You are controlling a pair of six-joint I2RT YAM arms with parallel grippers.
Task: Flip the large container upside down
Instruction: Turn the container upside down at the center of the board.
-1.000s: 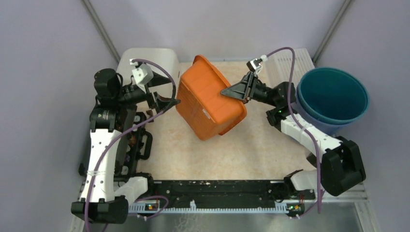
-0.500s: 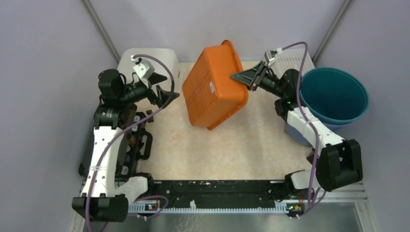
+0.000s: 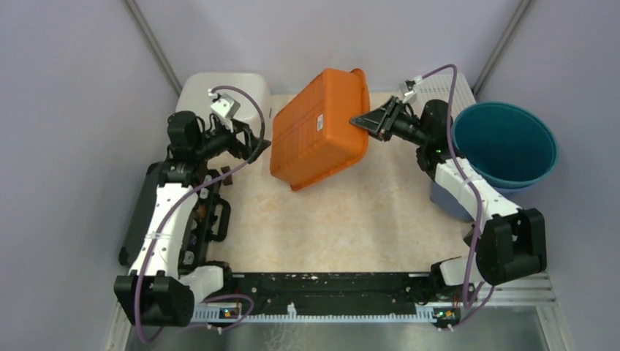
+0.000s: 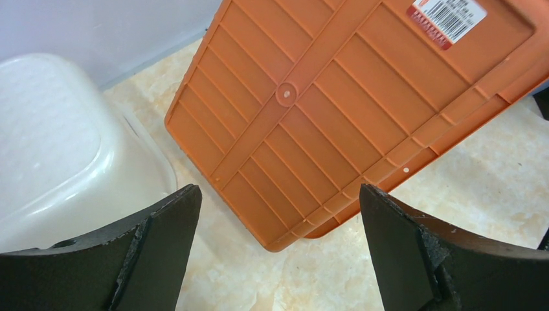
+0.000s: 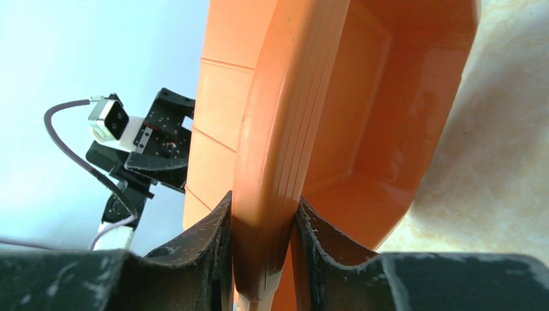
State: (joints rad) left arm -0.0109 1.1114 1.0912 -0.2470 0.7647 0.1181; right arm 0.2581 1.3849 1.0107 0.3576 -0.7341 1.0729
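Observation:
The large container (image 3: pixel 319 128) is an orange rectangular tub, tilted with its ribbed underside and a barcode sticker facing up and left. Its lower corner (image 4: pixel 285 243) touches or nearly touches the table. My right gripper (image 3: pixel 363 121) is shut on the tub's right rim (image 5: pixel 268 214), which runs upward between both pads, the hollow inside (image 5: pixel 388 123) lying to the right. My left gripper (image 3: pixel 256 143) stands wide open just left of the tub, apart from it, with nothing held between its fingers (image 4: pixel 162 240).
A white overturned tub (image 3: pixel 223 95) sits at the back left, close behind my left gripper. A teal round bucket (image 3: pixel 503 145) stands at the right edge beside my right arm. A ridged white block (image 3: pixel 446 91) lies at the back right.
My right gripper has lowered and turned the orange tub, so its underside now faces up more. My left arm has shifted right, toward the tub.

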